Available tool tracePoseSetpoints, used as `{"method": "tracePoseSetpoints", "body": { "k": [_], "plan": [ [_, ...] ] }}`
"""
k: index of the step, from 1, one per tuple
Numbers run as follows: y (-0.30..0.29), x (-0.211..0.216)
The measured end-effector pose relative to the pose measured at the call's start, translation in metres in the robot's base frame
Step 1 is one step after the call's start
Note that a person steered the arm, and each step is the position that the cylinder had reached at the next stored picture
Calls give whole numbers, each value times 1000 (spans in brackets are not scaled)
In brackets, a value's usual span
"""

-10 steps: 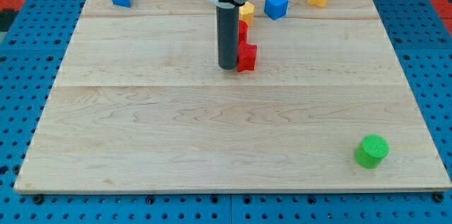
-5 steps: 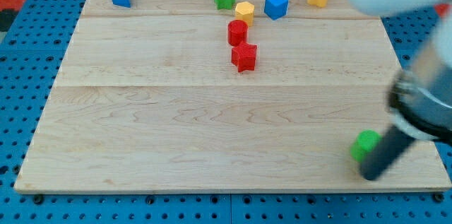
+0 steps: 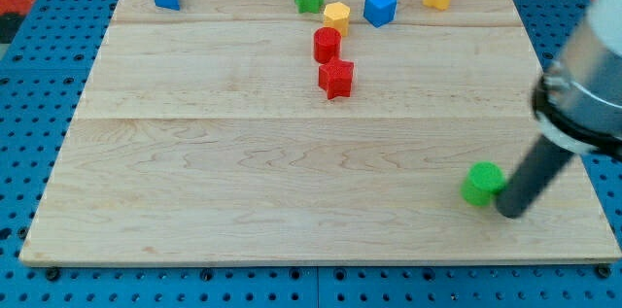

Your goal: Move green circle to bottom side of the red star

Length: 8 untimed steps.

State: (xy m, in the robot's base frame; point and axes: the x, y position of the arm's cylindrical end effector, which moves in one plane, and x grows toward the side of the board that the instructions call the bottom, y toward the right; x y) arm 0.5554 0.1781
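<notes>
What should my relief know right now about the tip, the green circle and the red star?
My tip sits against the view's right side of the green circular block, near the wooden board's bottom right.
The red star-shaped block lies upper centre, just below a red cylinder block.
Done: the tip has swung over from the star and nudged the circle slightly left.
Left: push the circle up and left until it rests just below the star.
</notes>
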Motion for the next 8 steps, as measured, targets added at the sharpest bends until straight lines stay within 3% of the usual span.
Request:
{"method": "tracePoseSetpoints", "body": {
  "k": [1,3,6,7,8],
  "plan": [
    [-62,-69],
    [-31,-124],
    [-131,-91],
    [-136,-88],
    [-92,-105]
  ]
}}
